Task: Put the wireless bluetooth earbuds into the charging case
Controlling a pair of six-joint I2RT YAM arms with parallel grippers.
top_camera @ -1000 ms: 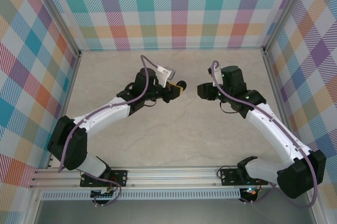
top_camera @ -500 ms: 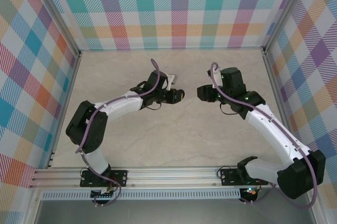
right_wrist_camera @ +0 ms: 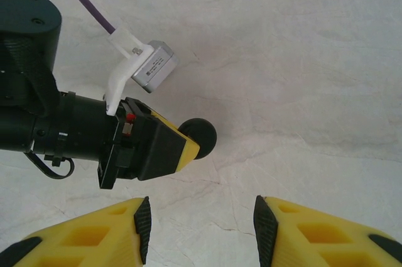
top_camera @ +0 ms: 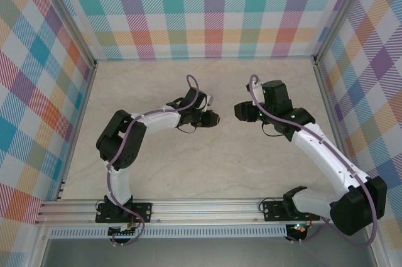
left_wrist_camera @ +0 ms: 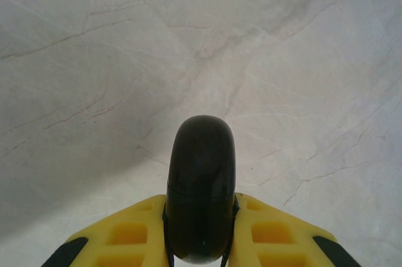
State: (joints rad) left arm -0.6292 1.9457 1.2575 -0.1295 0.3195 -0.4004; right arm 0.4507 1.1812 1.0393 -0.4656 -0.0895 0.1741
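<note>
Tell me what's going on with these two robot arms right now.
The left gripper is shut on a black round case, held edge-on between its yellow fingers near the middle of the marbled table. The case looks closed. The right gripper faces it from a short way off with its jaws open and nothing between them.

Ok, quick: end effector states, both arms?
Left end effector: closed on the black case.
Right end effector: open, empty.
</note>
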